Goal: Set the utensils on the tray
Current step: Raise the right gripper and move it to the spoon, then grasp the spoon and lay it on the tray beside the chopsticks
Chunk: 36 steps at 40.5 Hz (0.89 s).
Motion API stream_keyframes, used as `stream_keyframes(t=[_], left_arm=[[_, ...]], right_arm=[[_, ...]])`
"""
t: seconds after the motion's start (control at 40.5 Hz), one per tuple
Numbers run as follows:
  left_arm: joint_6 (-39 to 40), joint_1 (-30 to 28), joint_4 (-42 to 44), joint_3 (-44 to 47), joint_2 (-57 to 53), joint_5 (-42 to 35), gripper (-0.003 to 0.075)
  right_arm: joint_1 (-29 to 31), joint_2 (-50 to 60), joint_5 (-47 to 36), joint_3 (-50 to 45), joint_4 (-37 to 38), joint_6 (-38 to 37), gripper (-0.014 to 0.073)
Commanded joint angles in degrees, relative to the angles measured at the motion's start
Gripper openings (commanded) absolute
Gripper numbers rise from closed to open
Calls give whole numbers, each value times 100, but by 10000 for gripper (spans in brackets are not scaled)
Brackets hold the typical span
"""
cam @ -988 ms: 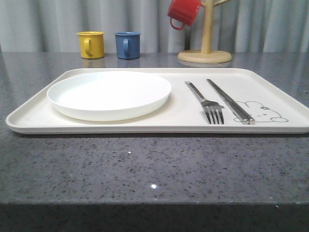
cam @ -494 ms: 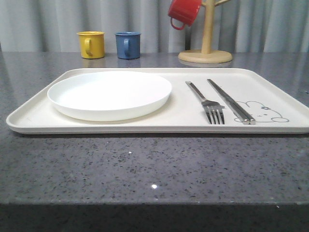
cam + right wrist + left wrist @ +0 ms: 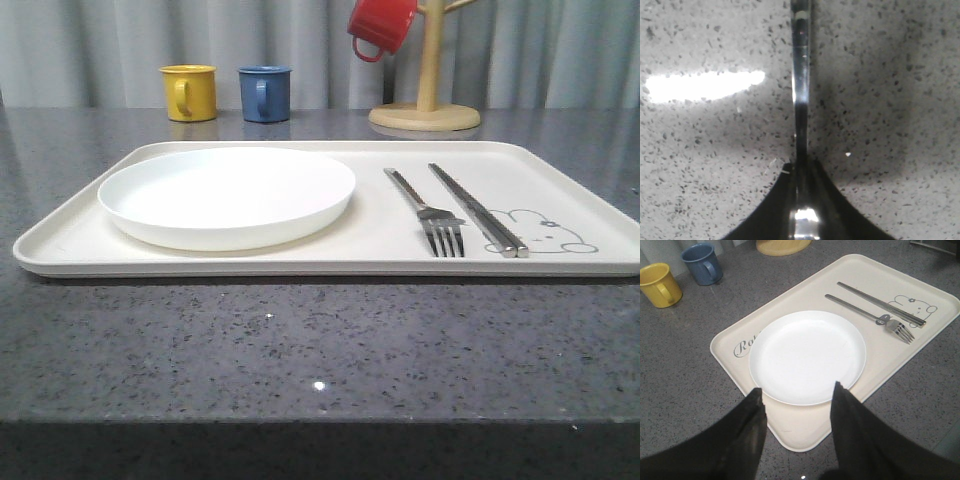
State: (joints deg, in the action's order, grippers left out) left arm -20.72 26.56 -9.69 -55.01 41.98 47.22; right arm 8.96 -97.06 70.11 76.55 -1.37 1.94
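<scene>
The cream tray lies across the grey counter. On its left half rests the round white plate; on the right half lie the fork and the pair of chopsticks, beside the rabbit drawing. In the left wrist view my left gripper hangs open above the tray's near corner, by the plate's edge, with nothing between its fingers. In the right wrist view my right gripper is shut on a slim shiny metal handle, the spoon, over bare counter. The spoon's bowl is hidden.
Behind the tray stand a yellow mug and a blue mug. A red mug hangs on a wooden mug tree at the back right. Speckled grey counter stretches in front of the tray.
</scene>
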Motion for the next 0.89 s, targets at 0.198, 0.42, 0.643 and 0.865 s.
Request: stream_keyframes(t=[0.198, 0.42, 0.643, 0.865], left_arm=[[30, 43, -77, -137, -20, -419, 292], [30, 43, -77, -137, -20, -419, 292], [30, 43, -77, -137, -20, -429, 292], [30, 43, -77, -137, -20, -429, 292]], right_arm=[[22, 299, 71, 417, -8, 81, 24], [-122, 624, 189, 519, -537, 81, 24], [-742, 807, 217, 519, -1566, 87, 24], [-1577, 776, -138, 519, -1665, -12, 24]])
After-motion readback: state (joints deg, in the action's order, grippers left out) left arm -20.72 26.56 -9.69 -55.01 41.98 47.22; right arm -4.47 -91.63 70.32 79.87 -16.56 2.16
